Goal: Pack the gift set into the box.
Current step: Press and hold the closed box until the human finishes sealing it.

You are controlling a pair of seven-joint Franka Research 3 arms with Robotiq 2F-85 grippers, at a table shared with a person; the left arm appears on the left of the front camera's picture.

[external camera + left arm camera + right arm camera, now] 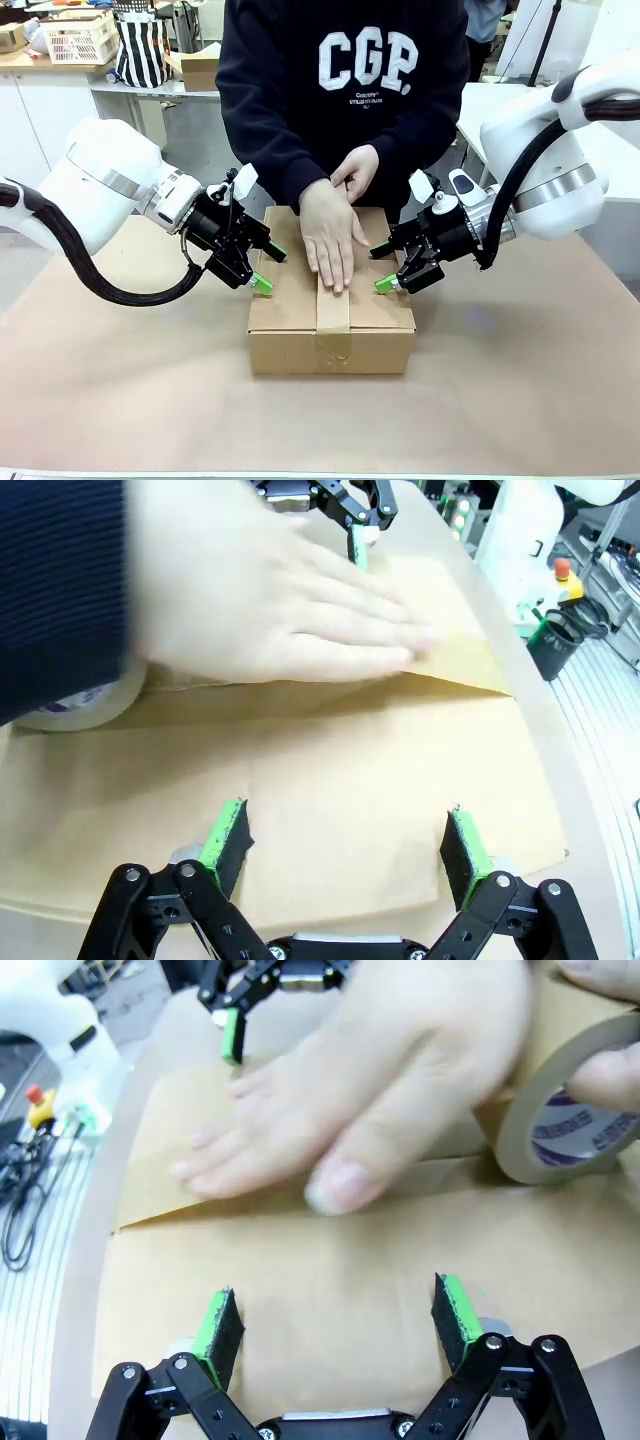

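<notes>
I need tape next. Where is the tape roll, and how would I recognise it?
Start at the brown box mid-table, under the person's flat hand. At its far edge their other hand holds the tape roll: a tan ring, the only round thing there.

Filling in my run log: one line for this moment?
box: flaps closed | person's hand: smoothing tape | left gripper: open | right gripper: open
</notes>
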